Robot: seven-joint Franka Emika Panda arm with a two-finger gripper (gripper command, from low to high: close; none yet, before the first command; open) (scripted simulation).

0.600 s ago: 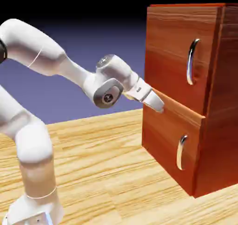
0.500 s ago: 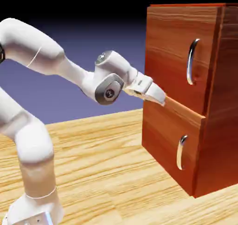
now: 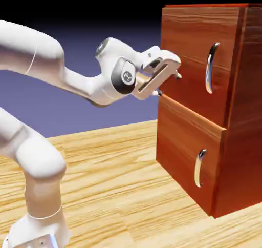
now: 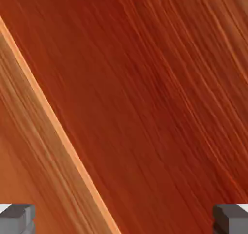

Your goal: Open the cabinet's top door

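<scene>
The cabinet [image 3: 244,114] stands at the right of the exterior view, reddish-brown wood grain. Its top door [image 3: 187,42] carries a long curved silver handle [image 3: 210,67]. My gripper [image 3: 168,84] is open and empty, hovering close to the door's face, left of the handle and just above the seam with the lower panel. Whether a finger touches the wood I cannot tell. In the hand view, the top door's wood [image 4: 160,97] fills the picture, a paler edge [image 4: 58,131] runs diagonally, and both fingertips [image 4: 17,218] sit wide apart at the bottom corners around my gripper [image 4: 124,221].
The shorter lower panel [image 3: 179,149] juts out a little under the top door and has a small silver handle [image 3: 199,167]. The wooden table [image 3: 117,190] spreads below, and my arm's base rises at the lower left.
My hand has risen from the lower panel's top edge to the top door's face and rolled, so the fingers now stand one above the other. The jaws stay open.
</scene>
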